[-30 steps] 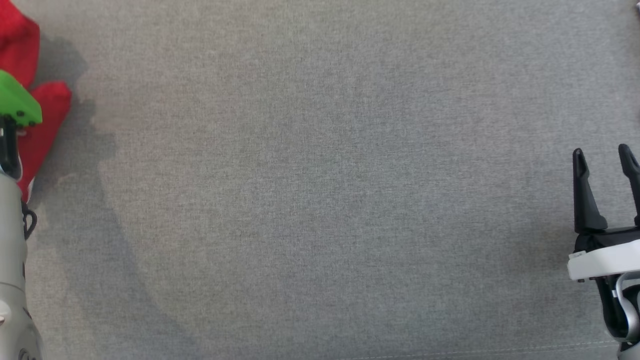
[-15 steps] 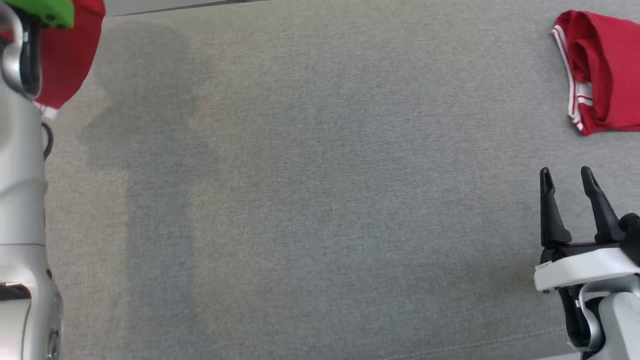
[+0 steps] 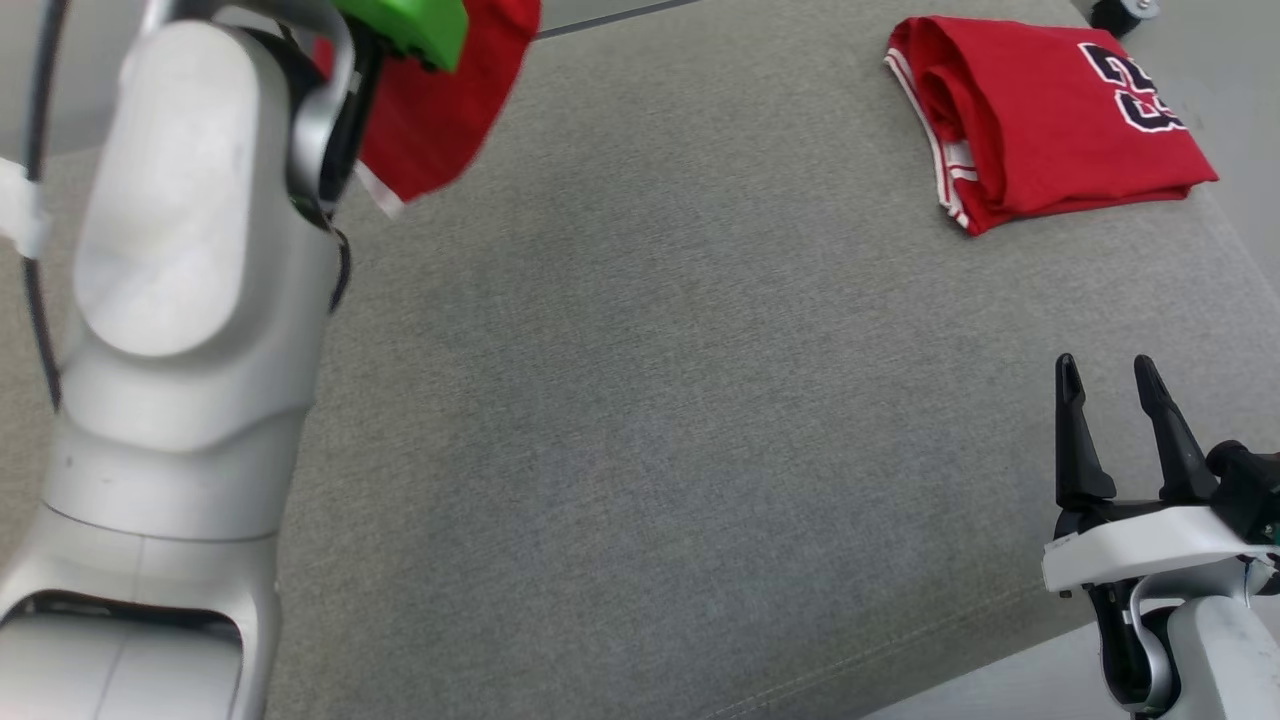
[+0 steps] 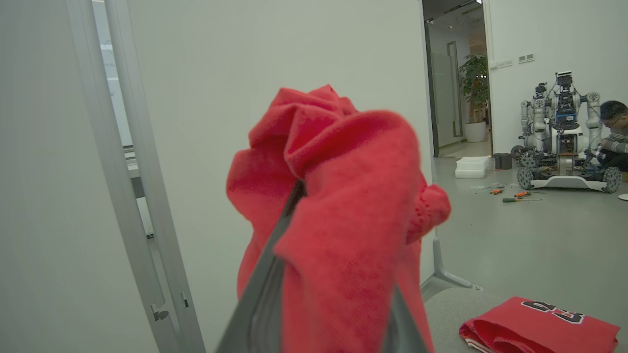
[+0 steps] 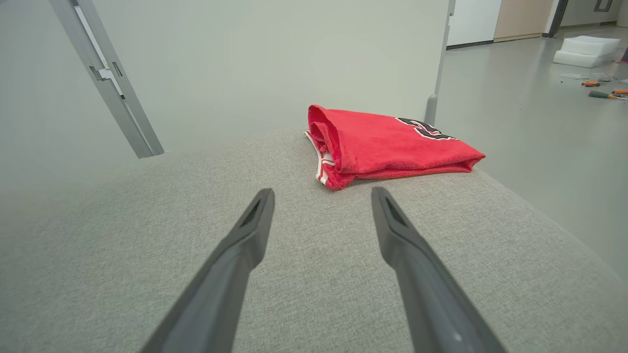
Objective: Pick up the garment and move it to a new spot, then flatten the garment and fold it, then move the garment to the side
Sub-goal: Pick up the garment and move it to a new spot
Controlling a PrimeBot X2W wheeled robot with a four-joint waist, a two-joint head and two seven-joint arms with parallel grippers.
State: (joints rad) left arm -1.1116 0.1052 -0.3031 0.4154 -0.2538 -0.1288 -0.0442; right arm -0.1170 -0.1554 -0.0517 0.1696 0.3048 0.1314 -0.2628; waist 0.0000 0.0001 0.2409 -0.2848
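The task's garment, a crumpled red cloth garment, hangs clear of the surface at the upper left of the head view, beside the pale left forearm and under a bright green wrist cover. In the left wrist view the same red cloth sits bunched in the middle of the frame. The left claw is clamped on it, with the two dark fingers nearly together and their tips buried in the folds.

A wide grey fabric-covered desk spreads across the head view. At its upper right lies a second piece, a neatly folded red jersey with white trim and dark numerals, resting flat near the desk's far corner. It also shows at the lower right of the left wrist view and at the upper middle of the right wrist view.

The right claw sits at the lower right of the head view, its fingers spread apart and holding nothing. In the right wrist view this claw points toward the folded jersey, well short of it, above bare grey fabric.

At the right of the left wrist view, beyond a white partition panel, another wheeled robot stands on the floor with a person beside it.
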